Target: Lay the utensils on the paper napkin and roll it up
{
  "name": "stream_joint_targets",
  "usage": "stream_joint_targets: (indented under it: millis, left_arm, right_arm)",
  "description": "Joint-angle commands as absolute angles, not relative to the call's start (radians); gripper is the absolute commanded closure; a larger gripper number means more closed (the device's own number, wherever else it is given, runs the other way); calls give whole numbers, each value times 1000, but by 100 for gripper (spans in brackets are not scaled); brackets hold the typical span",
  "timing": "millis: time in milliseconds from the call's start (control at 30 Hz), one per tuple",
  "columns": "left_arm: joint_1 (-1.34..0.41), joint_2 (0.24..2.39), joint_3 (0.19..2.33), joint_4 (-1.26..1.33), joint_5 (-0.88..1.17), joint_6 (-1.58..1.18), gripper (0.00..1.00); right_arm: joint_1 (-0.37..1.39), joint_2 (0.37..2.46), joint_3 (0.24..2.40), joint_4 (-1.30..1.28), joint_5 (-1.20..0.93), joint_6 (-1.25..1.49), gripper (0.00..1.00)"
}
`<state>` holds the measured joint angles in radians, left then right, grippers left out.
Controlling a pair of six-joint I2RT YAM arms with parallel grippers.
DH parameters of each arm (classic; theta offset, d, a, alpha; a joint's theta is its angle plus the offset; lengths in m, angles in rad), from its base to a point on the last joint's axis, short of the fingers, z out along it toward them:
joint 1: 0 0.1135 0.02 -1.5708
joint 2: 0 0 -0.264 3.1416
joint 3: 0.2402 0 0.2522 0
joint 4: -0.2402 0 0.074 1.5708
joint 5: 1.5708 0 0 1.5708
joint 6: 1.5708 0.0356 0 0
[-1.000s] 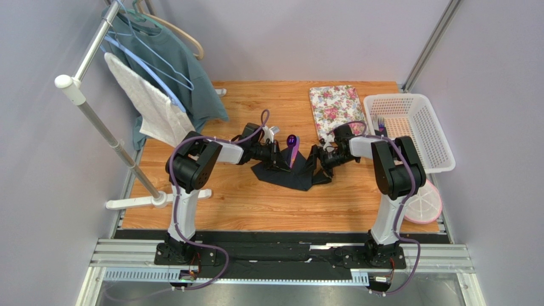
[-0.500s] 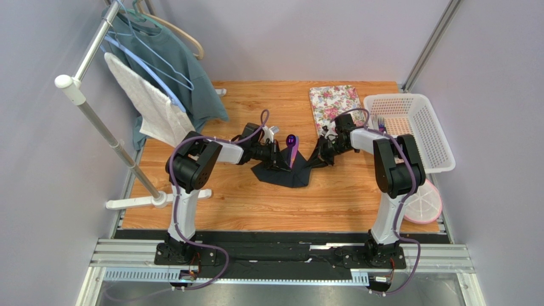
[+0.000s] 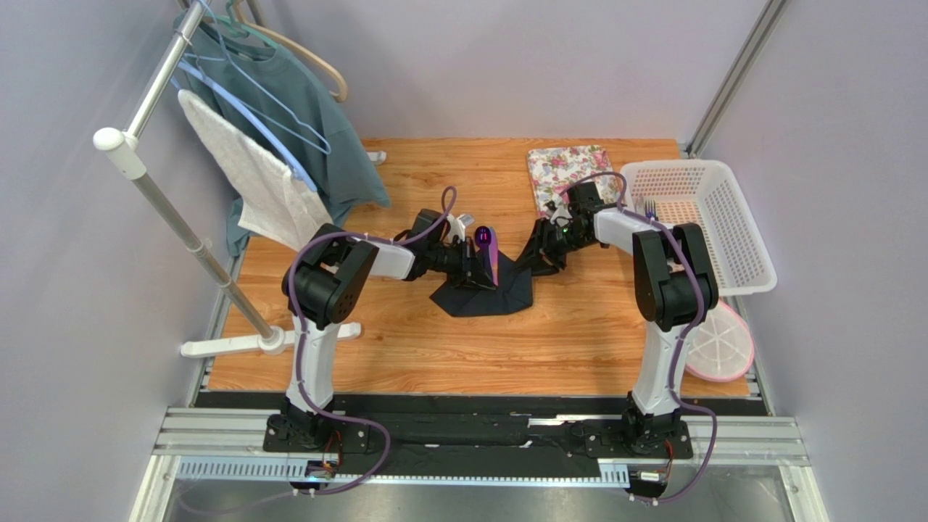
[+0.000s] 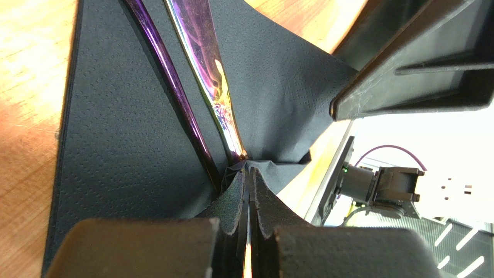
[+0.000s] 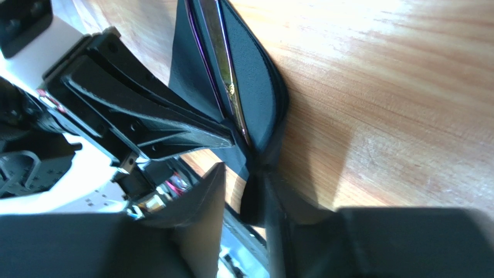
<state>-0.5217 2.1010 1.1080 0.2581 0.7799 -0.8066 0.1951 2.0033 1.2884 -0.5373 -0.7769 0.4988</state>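
The left gripper point(image 4: 249, 180) pinches the black napkin point(image 4: 116, 145) beside purple utensils point(image 4: 203, 58); the right gripper point(image 5: 235, 180) stands slightly spread around its right corner.

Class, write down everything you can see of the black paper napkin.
The paper napkin is thin, matte black paper with a fine embossed grain. It lies creased and partly folded up on the wooden table. Two glossy purple utensils lie in its fold. The left gripper has its fingers shut, pinching one bunched edge. The opposite corner rises to the right gripper, but whether it is gripped there is unclear.
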Motion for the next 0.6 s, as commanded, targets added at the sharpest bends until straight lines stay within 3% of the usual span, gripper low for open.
stream_joint_targets:
  millis: [0,133,333,567]
  left_arm:
    - [-517,2115,1109,284,767,-819,100]
    - [-517,2114,1106,285,762,-819,100]
    - [-517,2109,1103,284,761,-811,100]
    - [-517,2109,1104,282,759,-808,100]
  right_arm:
    - [198,1993,1267,-566,-801,470,57]
    - [198,1983,1203,-575,-818,459,45]
    - [196,1962,1109,-575,-857,460,36]
    - [186,1925,1066,-517,-960,531,36]
